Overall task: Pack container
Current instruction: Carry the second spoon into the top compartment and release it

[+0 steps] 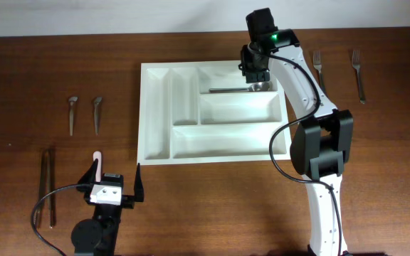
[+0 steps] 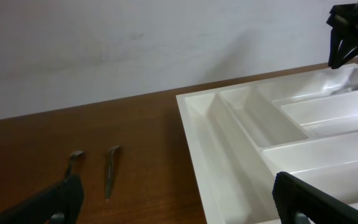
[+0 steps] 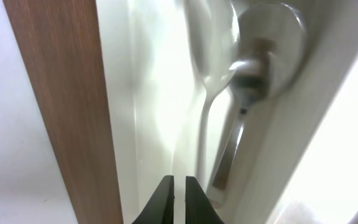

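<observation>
The container [image 1: 226,142] is a white cutlery tray lying mid-table. A metal spoon [image 1: 230,90] lies in its long back compartment, bowl to the right. My right gripper [image 1: 253,77] hangs just above that spoon's bowl end. In the right wrist view the right gripper [image 3: 179,186] is shut with nothing between its fingers, and the spoon [image 3: 229,149] rests apart from it on the container's [image 3: 148,93] floor. At the front left my left gripper [image 1: 114,178] is open and empty, facing the container [image 2: 241,118] from the table in front of it.
Two forks [image 1: 319,67] [image 1: 359,75] lie at the back right of the table. Two short utensils [image 1: 72,114] [image 1: 97,114] lie left of the tray. Long dark cutlery [image 1: 46,185] and a pink-handled piece [image 1: 98,162] rest by the left gripper.
</observation>
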Motion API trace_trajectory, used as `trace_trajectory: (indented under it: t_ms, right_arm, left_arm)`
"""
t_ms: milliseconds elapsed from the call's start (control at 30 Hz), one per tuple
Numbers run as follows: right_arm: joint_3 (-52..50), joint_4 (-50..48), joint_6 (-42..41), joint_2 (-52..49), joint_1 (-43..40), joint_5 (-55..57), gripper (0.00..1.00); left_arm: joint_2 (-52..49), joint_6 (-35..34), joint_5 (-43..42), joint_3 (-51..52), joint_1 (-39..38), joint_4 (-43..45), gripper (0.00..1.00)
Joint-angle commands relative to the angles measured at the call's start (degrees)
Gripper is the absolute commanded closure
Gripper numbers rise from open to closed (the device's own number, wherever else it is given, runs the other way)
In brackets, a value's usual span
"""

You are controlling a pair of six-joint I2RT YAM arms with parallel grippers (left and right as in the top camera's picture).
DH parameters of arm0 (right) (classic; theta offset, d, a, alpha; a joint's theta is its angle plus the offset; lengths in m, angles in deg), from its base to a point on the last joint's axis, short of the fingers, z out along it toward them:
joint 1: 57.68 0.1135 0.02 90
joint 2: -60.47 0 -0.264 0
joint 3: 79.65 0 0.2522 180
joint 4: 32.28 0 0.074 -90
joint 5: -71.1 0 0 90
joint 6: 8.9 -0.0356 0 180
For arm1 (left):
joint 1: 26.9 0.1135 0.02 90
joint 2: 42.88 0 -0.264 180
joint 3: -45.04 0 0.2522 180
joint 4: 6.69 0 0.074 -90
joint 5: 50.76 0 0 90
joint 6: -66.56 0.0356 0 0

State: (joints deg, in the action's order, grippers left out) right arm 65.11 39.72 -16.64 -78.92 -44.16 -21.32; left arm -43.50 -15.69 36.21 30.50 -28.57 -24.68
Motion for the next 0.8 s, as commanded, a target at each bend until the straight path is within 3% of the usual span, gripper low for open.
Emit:
trace_trajectory:
  t_ms: [0,200,267,367,667,767]
  right_arm:
    - [-0.3,0.2,0.2,-2.5,0.4,0.7,0.92]
    - [-0.3,-0.2,3.3,-2.9,0.4,0.5,0.92]
    - [-0.3,-0.7,5.2,-2.9,0.3,0.5,0.88]
    - [-0.3,-2.8,13.9,-2.8,-0.5,0.5,0.60]
    - [3.5,-3.2,36.6,-0.4,-7.4,-0.3,0.22]
    - [6.1,-3.2,48.4,0.7,-10.1,-0.3,0.13]
  left_arm:
    - [0.3,0.7,-0.2,0.3,0.3,-0.1,0.01]
    - [0.3,0.7,-0.2,0.3,0.3,-0.1,0.01]
    - [0.3,0.7,-0.2,0.3,0.3,-0.1,0.01]
    - [0.3,0.7,-0.2,0.3,0.3,-0.1,0.01]
    - [0.3,0.7,-0.2,0.3,0.3,-0.1,0.01]
    - [0.3,0.7,-0.2,0.3,0.3,-0.1,0.01]
